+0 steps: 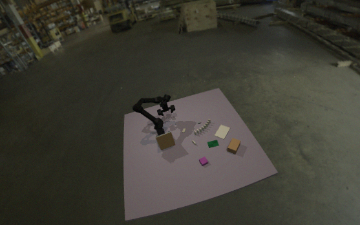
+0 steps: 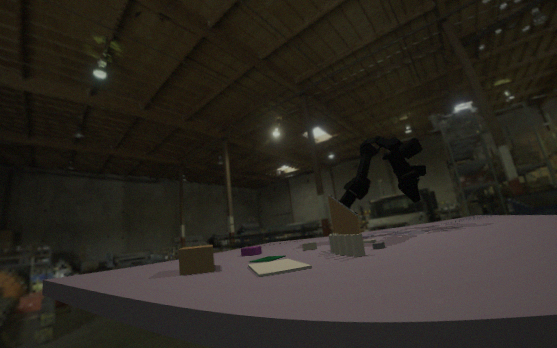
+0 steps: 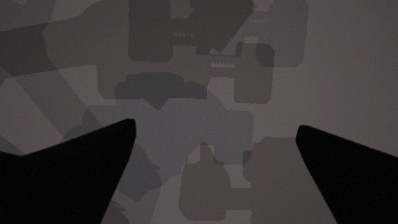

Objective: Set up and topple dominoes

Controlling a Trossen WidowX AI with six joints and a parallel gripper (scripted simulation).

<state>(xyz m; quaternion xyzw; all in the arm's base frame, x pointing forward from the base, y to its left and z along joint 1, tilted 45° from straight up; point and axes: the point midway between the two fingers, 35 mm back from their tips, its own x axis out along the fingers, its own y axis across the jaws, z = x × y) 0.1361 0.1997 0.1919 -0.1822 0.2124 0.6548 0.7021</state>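
A curved row of several pale dominoes (image 1: 196, 132) (image 2: 346, 245) stands upright on the pink table top. One loose pale domino (image 1: 183, 130) lies between the row and the arm. Another loose pale domino (image 1: 194, 142) (image 2: 309, 246) lies near the row's near end. My gripper (image 1: 166, 112) (image 2: 415, 199) (image 3: 217, 130) is open and empty, pointing down high above the table, on the arm's far side and left of the row in the top view. The wrist view shows only table surface and shadows between the fingers.
A brown board (image 1: 165, 141) (image 2: 343, 219) stands by the arm's base. A small dark block (image 1: 199, 123) (image 2: 379, 245) lies beside the row. A cream panel (image 1: 222, 132) (image 2: 280, 267), green piece (image 1: 212, 143), orange-brown box (image 1: 234, 145) (image 2: 196, 260) and magenta block (image 1: 203, 161) (image 2: 251, 251) lie farther out.
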